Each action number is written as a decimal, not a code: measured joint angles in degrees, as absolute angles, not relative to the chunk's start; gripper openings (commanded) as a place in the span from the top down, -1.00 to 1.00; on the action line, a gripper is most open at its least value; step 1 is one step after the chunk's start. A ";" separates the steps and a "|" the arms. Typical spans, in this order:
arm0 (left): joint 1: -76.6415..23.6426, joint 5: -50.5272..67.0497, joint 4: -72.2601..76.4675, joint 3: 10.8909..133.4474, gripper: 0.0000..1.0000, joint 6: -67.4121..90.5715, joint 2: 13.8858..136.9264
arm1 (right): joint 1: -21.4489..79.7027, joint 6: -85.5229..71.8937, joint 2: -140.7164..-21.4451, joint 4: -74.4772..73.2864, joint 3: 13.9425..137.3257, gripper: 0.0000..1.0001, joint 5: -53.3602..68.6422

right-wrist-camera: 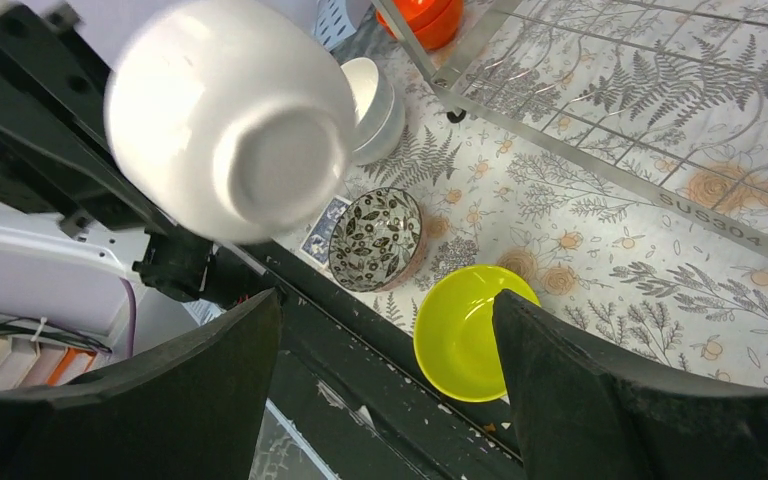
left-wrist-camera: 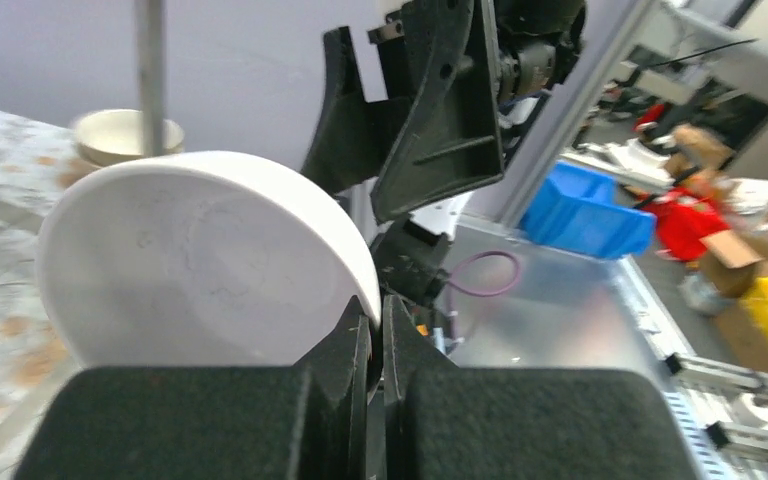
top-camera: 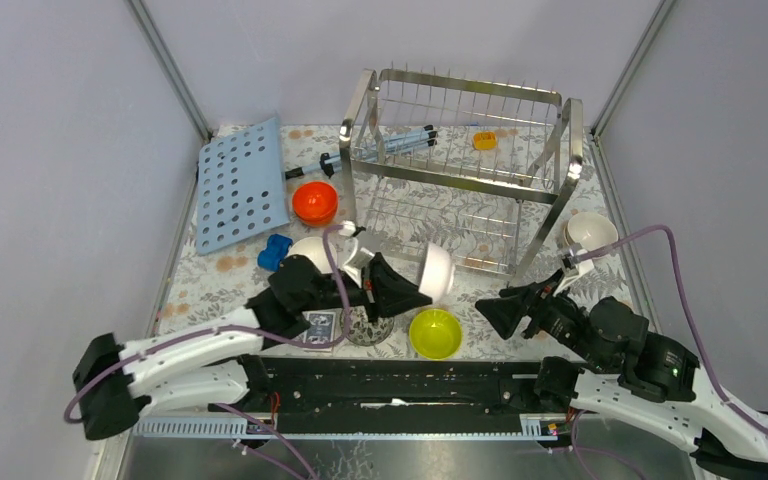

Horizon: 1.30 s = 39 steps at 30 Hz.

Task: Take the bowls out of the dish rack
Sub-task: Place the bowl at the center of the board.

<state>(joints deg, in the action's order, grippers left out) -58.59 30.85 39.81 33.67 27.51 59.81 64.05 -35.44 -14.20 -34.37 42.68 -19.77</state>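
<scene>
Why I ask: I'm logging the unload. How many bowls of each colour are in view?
White: 3 (held bowl pinched in the left gripper, left bowl, right bowl; either resting one may be a stack)
Orange bowls: 2 (stacked)
Yellow bowl: 1
Patterned bowl: 1
Total: 7

The left arm stretches out in front of the dish rack (top-camera: 450,177), and the left gripper (top-camera: 420,293) is closed tight on the rim of a white bowl (top-camera: 438,272). The right gripper (top-camera: 487,311), also before the rack, points toward the left one with its jaws wide apart and holds nothing.
</scene>
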 measured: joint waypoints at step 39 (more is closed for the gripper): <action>-90.39 -20.78 -50.02 56.60 1.00 -32.58 58.17 | 64.77 -36.23 -59.77 -40.27 68.20 -0.49 -15.81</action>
<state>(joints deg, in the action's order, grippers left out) -90.39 -20.78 -50.02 56.60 -32.58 58.17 64.77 -36.23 -59.77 -40.27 68.20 -15.81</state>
